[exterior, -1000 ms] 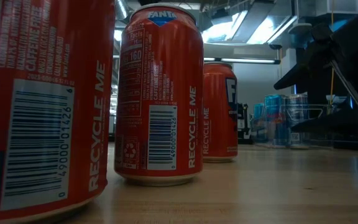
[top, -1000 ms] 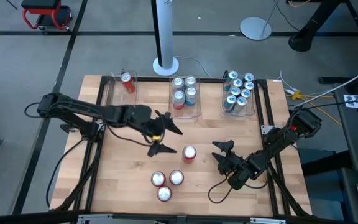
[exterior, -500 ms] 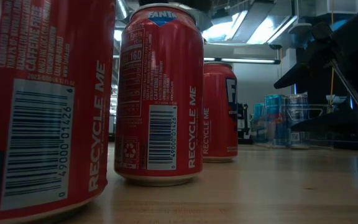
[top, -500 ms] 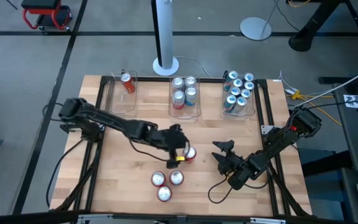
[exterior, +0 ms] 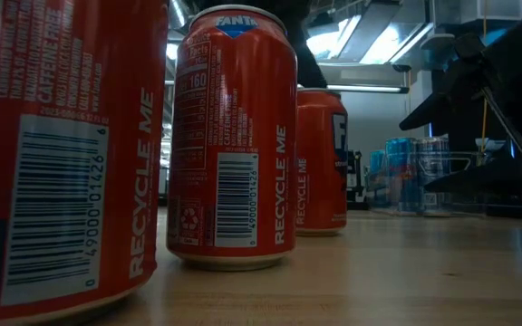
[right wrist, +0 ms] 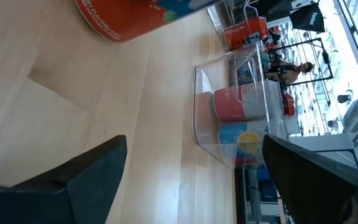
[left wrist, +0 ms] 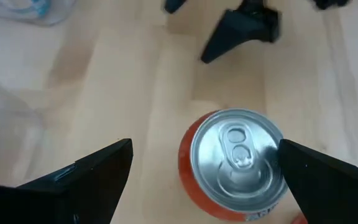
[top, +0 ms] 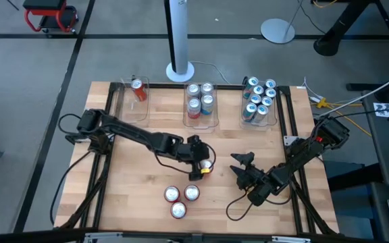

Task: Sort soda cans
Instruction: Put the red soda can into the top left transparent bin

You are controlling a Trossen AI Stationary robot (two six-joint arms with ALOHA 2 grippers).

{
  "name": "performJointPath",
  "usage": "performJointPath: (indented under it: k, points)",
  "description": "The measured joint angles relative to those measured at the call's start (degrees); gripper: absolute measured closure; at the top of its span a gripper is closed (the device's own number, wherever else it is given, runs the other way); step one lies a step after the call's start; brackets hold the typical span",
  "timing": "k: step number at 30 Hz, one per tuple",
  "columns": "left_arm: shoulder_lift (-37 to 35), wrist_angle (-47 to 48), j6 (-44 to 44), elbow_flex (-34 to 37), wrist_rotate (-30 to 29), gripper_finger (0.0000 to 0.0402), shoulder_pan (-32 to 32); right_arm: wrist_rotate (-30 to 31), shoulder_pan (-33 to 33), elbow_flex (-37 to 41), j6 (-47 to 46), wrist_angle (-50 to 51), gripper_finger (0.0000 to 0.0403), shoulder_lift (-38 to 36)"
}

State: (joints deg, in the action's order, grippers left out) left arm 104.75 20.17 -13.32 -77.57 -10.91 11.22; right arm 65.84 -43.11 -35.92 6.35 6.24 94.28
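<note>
Centrally in the high view, we see our left gripper (top: 200,164) spread wide around a lone red can (left wrist: 234,163). Three red cans (top: 181,198) stand lower centre. Our right gripper (top: 240,169), open, waits lower right; three bins (top: 216,115) line the top.

Between the black fingers (left wrist: 79,180) of the left gripper (left wrist: 207,177) stands a red can (left wrist: 232,165) with a silver top, on pale wood table (left wrist: 104,81). Beyond the right gripper's (right wrist: 191,171) black fingers, a clear bin (right wrist: 229,106) holds red and blue cans.
</note>
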Motion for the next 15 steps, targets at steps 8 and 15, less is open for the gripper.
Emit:
performJointPath:
  k: [8,15]
  points:
    - [0.92,-1.61,0.22,-0.06,1.51,0.0013,0.51,0.0,0.0,-0.01,0.01,-0.02,0.0029,0.0]
    - [0.68,-1.82,1.29,-0.06,1.3,0.0013,0.17,-0.04,0.0,-0.01,0.02,-0.04,0.0029,0.0]
